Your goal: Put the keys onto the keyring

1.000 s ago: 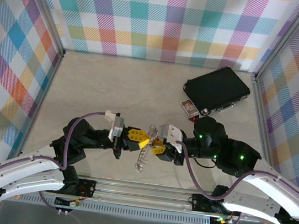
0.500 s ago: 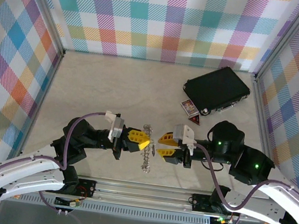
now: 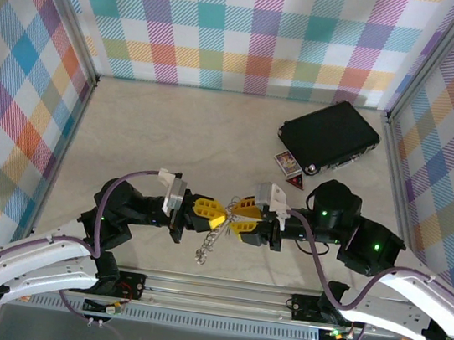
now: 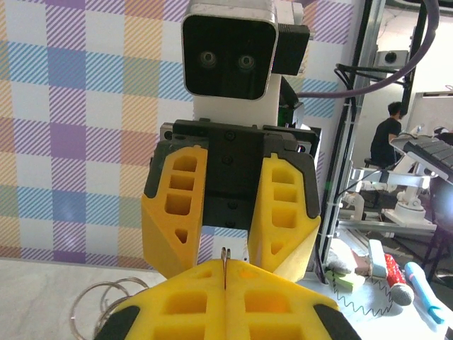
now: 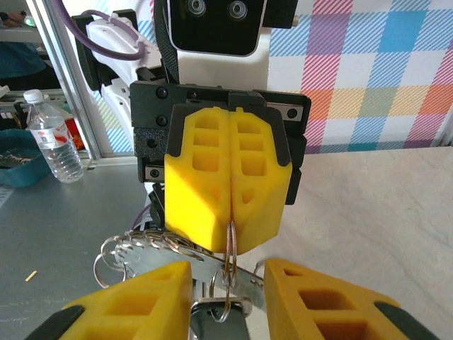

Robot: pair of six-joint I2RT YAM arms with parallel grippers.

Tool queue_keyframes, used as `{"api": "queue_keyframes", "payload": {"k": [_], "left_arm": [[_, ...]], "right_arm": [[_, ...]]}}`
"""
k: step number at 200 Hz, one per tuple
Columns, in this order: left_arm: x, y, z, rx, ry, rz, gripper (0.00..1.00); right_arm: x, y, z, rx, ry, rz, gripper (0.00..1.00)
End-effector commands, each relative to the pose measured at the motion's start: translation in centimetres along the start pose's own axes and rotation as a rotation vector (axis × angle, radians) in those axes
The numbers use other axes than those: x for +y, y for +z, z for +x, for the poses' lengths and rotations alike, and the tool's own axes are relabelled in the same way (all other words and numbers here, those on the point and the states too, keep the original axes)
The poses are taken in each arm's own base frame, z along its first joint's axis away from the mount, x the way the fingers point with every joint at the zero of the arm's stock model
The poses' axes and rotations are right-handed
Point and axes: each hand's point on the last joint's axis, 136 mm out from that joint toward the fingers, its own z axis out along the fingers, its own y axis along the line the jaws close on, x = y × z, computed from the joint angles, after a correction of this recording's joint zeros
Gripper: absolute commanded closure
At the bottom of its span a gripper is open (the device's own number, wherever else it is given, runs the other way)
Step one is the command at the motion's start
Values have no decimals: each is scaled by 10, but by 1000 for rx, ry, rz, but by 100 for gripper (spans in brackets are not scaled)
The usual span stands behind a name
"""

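Centrally, thin silvery link-chain keyring [image 3: 212,240].

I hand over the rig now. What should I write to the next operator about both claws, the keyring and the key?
Left claw: shut on a ring of the keyring; the chain hangs below it.
Right claw: faces the left one, jaws partly apart, a small metal piece between them; I cannot tell whether it grips.
Key: I cannot identify it with certainty.
Done: keyring is held up and presented.
Left: thread the key onto the ring.
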Motion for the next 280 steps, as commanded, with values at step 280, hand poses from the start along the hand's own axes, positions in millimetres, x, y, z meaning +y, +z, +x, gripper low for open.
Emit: {"api": "queue_keyframes", "payload": {"k": [280], "left_arm": [[9,-25,28,373,38,-147,69]], "right_arm": [[-6,-3,33,348,-73,-8,100]]}}
